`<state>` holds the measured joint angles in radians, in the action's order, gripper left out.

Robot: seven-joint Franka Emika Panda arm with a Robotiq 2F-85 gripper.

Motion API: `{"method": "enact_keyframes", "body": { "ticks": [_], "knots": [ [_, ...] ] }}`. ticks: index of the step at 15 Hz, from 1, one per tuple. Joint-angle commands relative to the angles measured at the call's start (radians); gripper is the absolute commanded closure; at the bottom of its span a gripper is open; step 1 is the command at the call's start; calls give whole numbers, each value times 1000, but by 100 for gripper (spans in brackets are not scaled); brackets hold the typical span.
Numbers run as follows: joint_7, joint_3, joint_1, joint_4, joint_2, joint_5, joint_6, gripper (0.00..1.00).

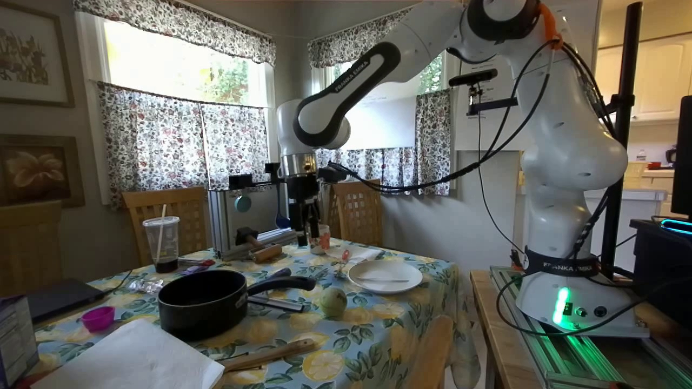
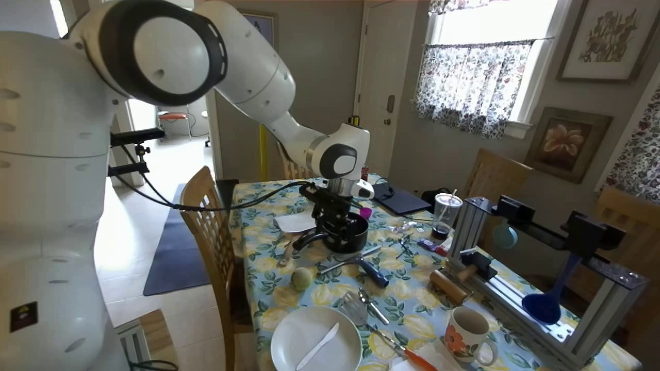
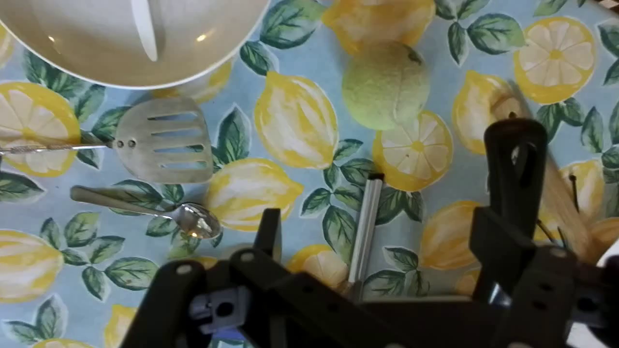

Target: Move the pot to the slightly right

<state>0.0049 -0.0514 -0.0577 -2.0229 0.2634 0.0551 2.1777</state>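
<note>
The hand [image 3: 377, 227] is hovering, fingers [image 3: 269, 237] spread; it should be centring over the handle [image 3: 508, 195] of the pot [image 1: 203, 308] before lowering.

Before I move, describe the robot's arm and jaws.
The arm is white and rounded, with black trim. FRANKA EMIKA is lettered on a black strip and the dark band above the base. Black cables loop alongside, an orange tie shows up top, and a green light glows on the base. The jaws are black.
</note>
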Motion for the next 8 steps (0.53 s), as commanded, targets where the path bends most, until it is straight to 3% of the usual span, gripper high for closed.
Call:
{"method": "enact_keyframes", "body": {
  "ticks": [1, 5, 8],
  "knots": [
    [96, -24, -53, 148, 135, -17, -35, 0],
    [164, -50, -114, 179, 160, -11, -30, 0],
    [149, -52, -116, 149, 146, -1, -5, 0]
  ]
}}
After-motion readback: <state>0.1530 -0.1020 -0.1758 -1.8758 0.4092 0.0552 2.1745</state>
